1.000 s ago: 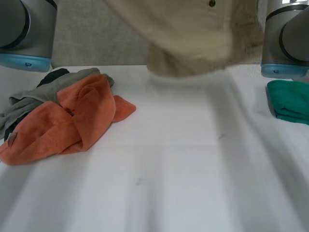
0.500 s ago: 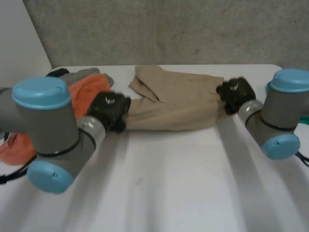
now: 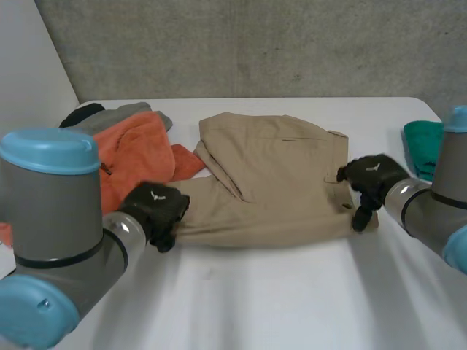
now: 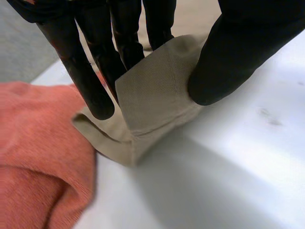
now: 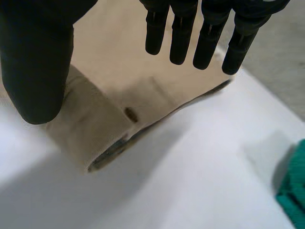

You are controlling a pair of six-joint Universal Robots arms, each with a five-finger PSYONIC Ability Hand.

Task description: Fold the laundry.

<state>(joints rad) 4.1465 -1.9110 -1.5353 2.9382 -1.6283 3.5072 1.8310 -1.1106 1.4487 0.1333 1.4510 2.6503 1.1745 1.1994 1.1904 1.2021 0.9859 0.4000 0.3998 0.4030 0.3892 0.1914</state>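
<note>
Tan trousers (image 3: pixel 270 182) lie flat on the table (image 3: pixel 277 299). The left hand (image 3: pixel 153 211) pinches their leg end between thumb and fingers, just beside an orange cloth (image 3: pixel 135 157). The right hand (image 3: pixel 372 179) is at the waistband with its fingers straight and apart, and the thumb seems only to rest on the cloth.

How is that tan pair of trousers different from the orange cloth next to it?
The tan trousers lie spread mostly flat; the orange cloth sits bunched in a heap. The left hand pinches the trousers' hem, while no hand holds the orange cloth. Both rest on the white table.
</note>
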